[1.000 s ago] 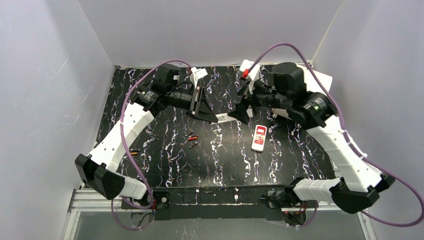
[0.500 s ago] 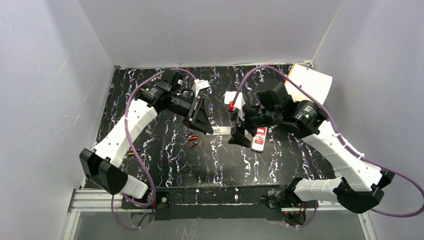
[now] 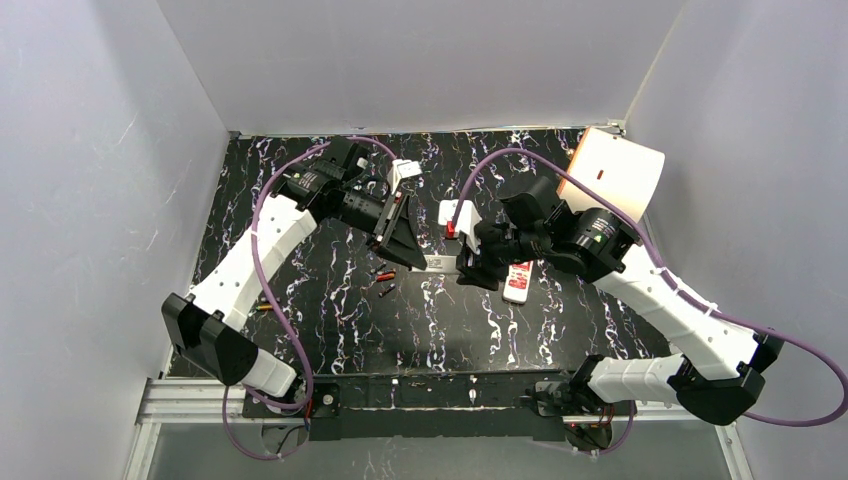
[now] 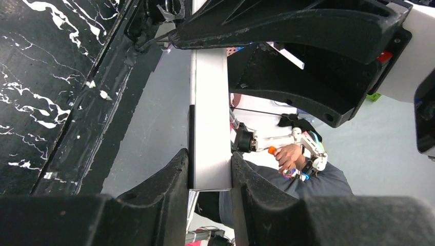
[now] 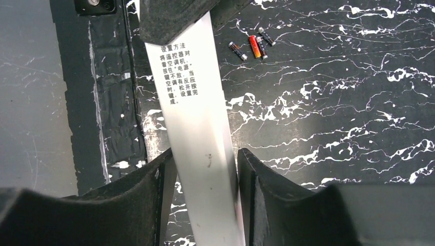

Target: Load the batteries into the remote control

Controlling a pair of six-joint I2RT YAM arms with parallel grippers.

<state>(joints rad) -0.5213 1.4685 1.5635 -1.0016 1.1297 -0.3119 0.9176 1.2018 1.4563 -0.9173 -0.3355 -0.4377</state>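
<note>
The left gripper [image 4: 209,164] is clamped tight on 1 end of the long white remote [image 5: 197,113], which spans across to the right gripper [image 5: 205,156]. That gripper's jaws are closing in on the other end, with both fingers beside the remote's long edges and its printed back facing the right wrist camera. The 4 batteries [image 5: 252,45] lie loose in a small cluster on the table [image 3: 560,330] near the left gripper, clear of the remote, and a small remote [image 3: 518,281] lies just beside the right gripper.

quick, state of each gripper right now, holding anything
left gripper: closed on one end of the white remote
right gripper: closing on the other end of it, a finger at each side
</note>
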